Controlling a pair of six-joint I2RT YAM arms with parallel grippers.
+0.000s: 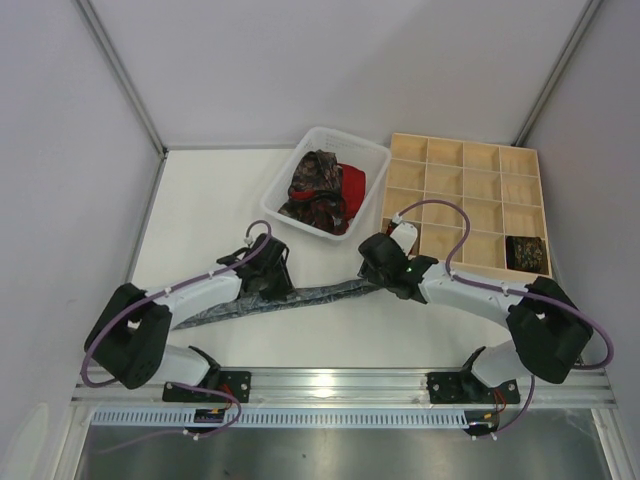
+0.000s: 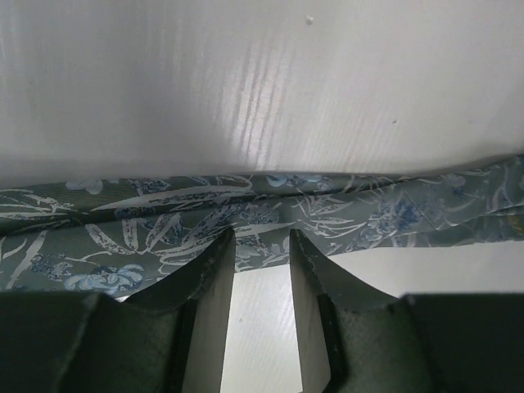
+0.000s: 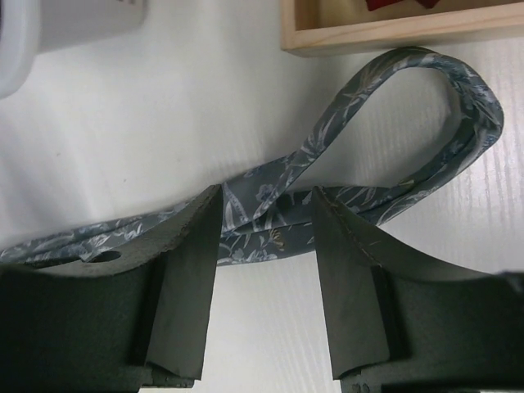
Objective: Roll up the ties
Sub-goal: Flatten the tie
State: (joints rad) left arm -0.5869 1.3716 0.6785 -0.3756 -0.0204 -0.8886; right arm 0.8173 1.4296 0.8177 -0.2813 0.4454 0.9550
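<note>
A grey patterned tie lies stretched across the table between my two arms. My left gripper stands over its left part. In the left wrist view that gripper is open, its fingertips over the tie, patterned fabric between them. My right gripper is at the tie's right end, where the tie is folded back into a loop. That gripper is open, its tips straddling the doubled fabric. A dark paisley tie and a red tie lie in the basket.
The white plastic basket stands at the back centre. Right of it is the wooden grid tray, with a small dark roll in one near-right compartment. The tray's near edge is close behind the tie's loop.
</note>
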